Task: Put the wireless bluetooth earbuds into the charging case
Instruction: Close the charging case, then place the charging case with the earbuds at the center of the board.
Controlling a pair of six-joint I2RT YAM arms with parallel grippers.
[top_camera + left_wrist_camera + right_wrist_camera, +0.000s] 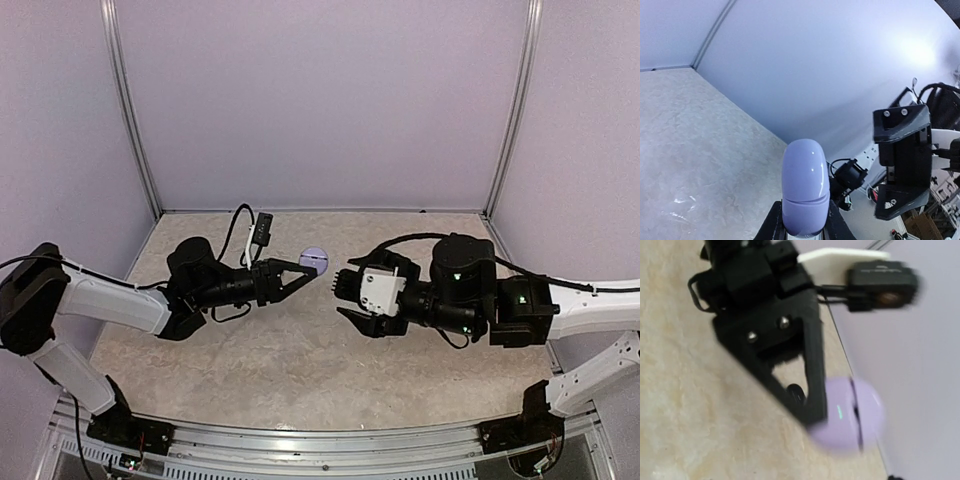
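Jaws of the right gripper (346,296) spread wide, holding nothing, hovering above the marbled beige tabletop (300,370). Just beyond, toward 10 o'clock in the top view across a short gap: jaws of the left gripper (312,271) pinched tight on the lower end of the glossy pale lavender oval plastic charging case (805,187), raised off the tabletop. Long axis running out sideways from the left fingers, rounded lid end toward the back wall, seam closed. Nearer arm for opening it, by the look of things: the right. No wireless bluetooth earbuds visible in any view; whereabouts impossible to tell.
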